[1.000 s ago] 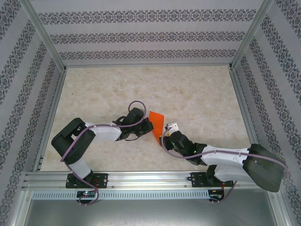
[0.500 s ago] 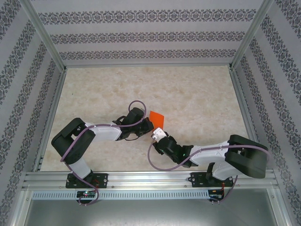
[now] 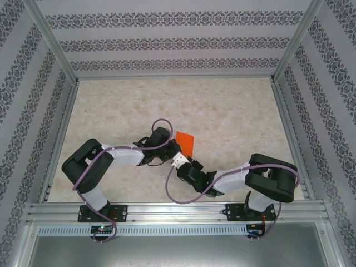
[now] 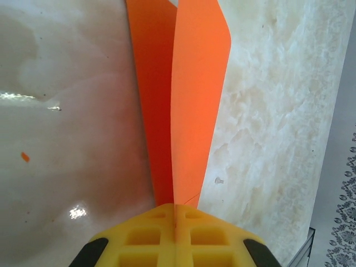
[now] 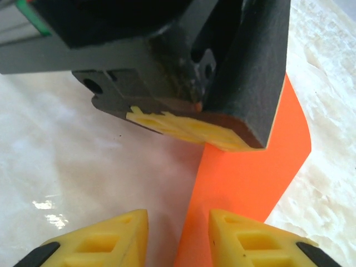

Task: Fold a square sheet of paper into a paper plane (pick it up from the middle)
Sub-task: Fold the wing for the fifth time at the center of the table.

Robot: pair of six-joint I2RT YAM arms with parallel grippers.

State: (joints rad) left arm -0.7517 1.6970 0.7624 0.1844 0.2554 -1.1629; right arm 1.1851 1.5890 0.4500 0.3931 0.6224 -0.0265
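Fingers [image 4: 150,239] of the left gripper, left wrist view: yellow, pressed together at 6 o'clock, clamped on the narrow end of the orange sheet of paper [image 4: 192,100]. Sheet is folded lengthwise and runs from the fingers towards 12 o'clock, with a darker flap on the 9 o'clock side and a brighter flap on the 3 o'clock side, a crease between them. Marbled beige table [image 4: 267,111] lies behind it, with a small orange speck [image 4: 25,157] at 9 o'clock. Right wrist view: right gripper [image 5: 178,239] at 6 o'clock, its two yellow fingers [image 5: 105,245] parted with a clear gap; one edge of the sheet [image 5: 250,178] runs down into that gap, and the finger on the 9 o'clock side stands clear of it. Whether the other finger touches the paper cannot be told. At 12 o'clock the dark body and yellow pad of the left gripper [image 5: 189,129] pinch the top of the sheet, which hangs from there towards 5 o'clock. Top external view: left gripper [image 3: 171,149] just below the middle of the table [image 3: 239,111]; sheet [image 3: 186,142] projects from it towards 1 o'clock; right gripper [image 3: 177,159] sits just beside the left one at its 5 o'clock, the two wrists nearly touching.
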